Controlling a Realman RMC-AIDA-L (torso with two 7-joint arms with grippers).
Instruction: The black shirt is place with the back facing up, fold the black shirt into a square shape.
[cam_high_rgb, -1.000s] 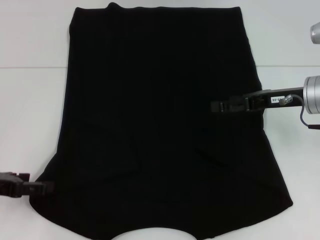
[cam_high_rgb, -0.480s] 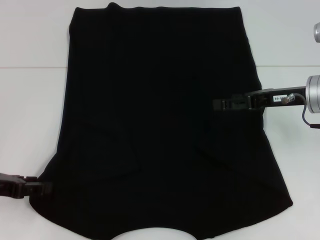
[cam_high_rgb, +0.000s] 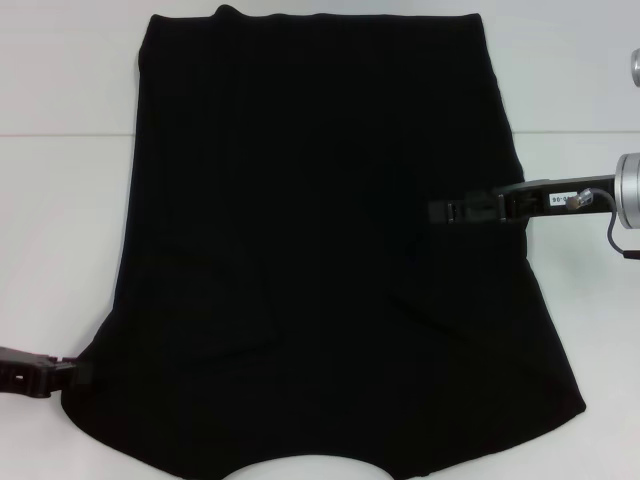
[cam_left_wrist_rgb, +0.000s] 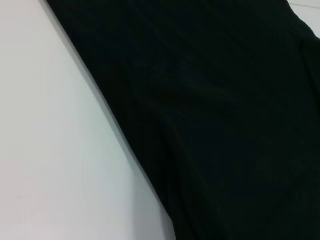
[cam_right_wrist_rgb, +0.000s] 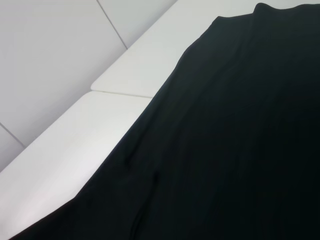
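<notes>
The black shirt (cam_high_rgb: 320, 250) lies flat on the white table (cam_high_rgb: 60, 220), plain side up, with both sleeves folded in over the body and no lettering showing. My left gripper (cam_high_rgb: 68, 373) is low at the shirt's near left corner, right at the fabric's edge. My right gripper (cam_high_rgb: 436, 210) reaches in from the right, over the shirt's right side about halfway up. The left wrist view shows the shirt's edge (cam_left_wrist_rgb: 225, 100) running slantwise across the table. The right wrist view shows the shirt's side (cam_right_wrist_rgb: 240, 140) on the table.
A seam (cam_high_rgb: 60, 134) crosses the tabletop behind the arms. White table shows on both sides of the shirt. The table's far edge and a grey wall (cam_right_wrist_rgb: 50, 40) show in the right wrist view.
My left gripper has moved down slightly, still at the shirt's near left corner. My right gripper has shifted slightly right and down. The shirt has not moved.
</notes>
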